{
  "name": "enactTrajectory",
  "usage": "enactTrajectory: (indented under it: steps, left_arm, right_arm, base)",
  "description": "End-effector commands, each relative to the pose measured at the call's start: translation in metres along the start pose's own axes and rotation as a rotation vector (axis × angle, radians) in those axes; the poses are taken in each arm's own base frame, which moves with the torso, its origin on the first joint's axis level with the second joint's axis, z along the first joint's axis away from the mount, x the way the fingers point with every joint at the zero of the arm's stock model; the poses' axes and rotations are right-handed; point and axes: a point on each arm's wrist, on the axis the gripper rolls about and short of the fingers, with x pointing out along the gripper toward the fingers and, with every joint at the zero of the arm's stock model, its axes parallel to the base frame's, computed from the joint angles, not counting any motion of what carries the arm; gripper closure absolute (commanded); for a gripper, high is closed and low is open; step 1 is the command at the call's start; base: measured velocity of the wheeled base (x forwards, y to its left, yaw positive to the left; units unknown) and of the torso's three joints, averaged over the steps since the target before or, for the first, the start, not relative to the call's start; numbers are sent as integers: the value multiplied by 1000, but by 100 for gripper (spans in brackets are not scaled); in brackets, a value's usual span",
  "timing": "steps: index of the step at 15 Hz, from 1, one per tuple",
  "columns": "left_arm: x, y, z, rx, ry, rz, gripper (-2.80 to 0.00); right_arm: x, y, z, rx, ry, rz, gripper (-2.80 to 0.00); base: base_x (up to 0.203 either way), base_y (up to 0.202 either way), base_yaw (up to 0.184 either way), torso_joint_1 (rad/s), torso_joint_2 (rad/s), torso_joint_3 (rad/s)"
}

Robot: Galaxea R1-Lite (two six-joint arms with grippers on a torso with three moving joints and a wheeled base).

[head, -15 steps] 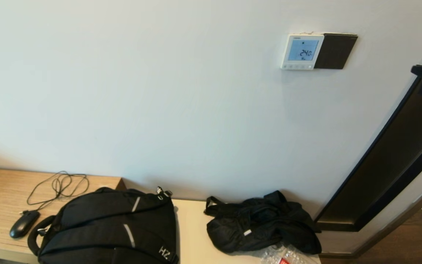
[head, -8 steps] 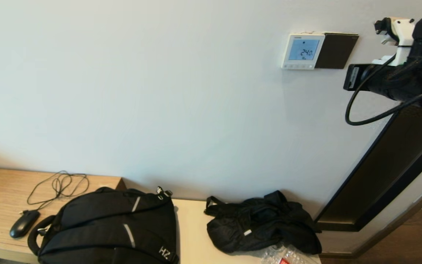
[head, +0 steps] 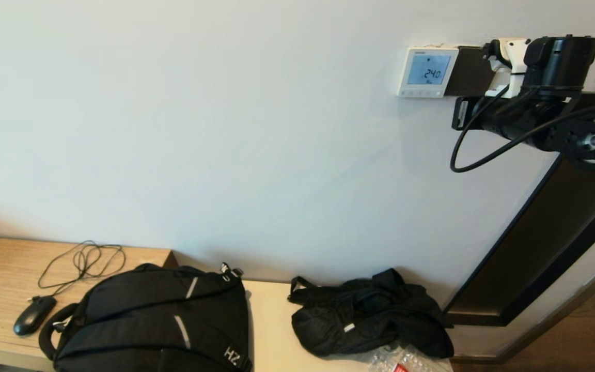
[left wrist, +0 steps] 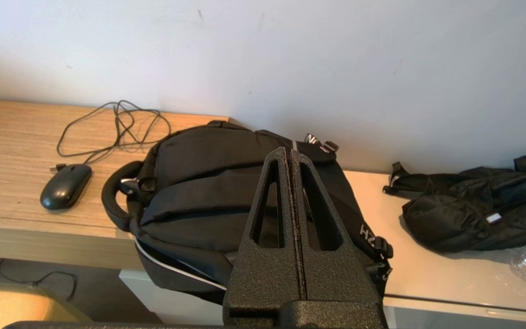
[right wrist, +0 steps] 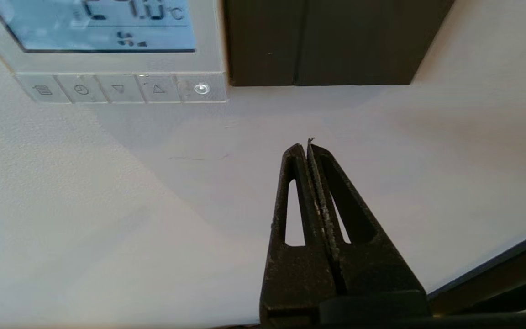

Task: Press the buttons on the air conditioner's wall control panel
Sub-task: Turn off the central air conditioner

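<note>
Right arm had swung in from beyond the black panel's far side and closed on the wall control panel; half a second before, it sat further out, clear of the black panel [head: 472, 71]. Now it overlapped that panel's outer edge in the head view.

Right gripper [right wrist: 309, 145]: fingers pressed together, nothing held, tip aimed at bare wall [right wrist: 107, 205]. It sat below the black panel, off to the side of the wall control panel [right wrist: 208, 55], not touching it.

Buttons [right wrist: 121, 88] ran along the wall control panel's bottom edge. The power button [right wrist: 202, 88] was the one nearest the gripper tip. My read: approach mostly done, no press yet. Tip needs to go up and across to that row.

Left gripper [left wrist: 289, 155]: fingers shut flat against each other, empty, hanging over the black backpack [left wrist: 208, 183], well below the wall control panel. Looks parked.

Hard to make out:
- Right wrist view cut off the top of the wall control panel; digits only partly readable. Head view showed 24.0 on the screen [head: 428, 68].
- Head view hid the right fingertips behind the arm's own body and cable [head: 470, 139].
- Gap between tip and wall: cannot tell.
- Left gripper did not show in the head view.
</note>
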Motion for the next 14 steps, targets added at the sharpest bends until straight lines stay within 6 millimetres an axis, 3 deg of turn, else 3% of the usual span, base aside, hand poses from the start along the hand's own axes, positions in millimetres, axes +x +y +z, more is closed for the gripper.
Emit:
enactTrajectory:
  steps: [1,14]
  left_arm:
    - [0,0,0,0,0,0,0]
    - [0,0,0,0,0,0,0]
  right_arm:
    - [-2,5,4,0,-14,11,0]
    - [-6,12,13,4,-38,20,0]
  base:
    - [0,0,0,0,0,0]
    - [0,0,0,0,0,0]
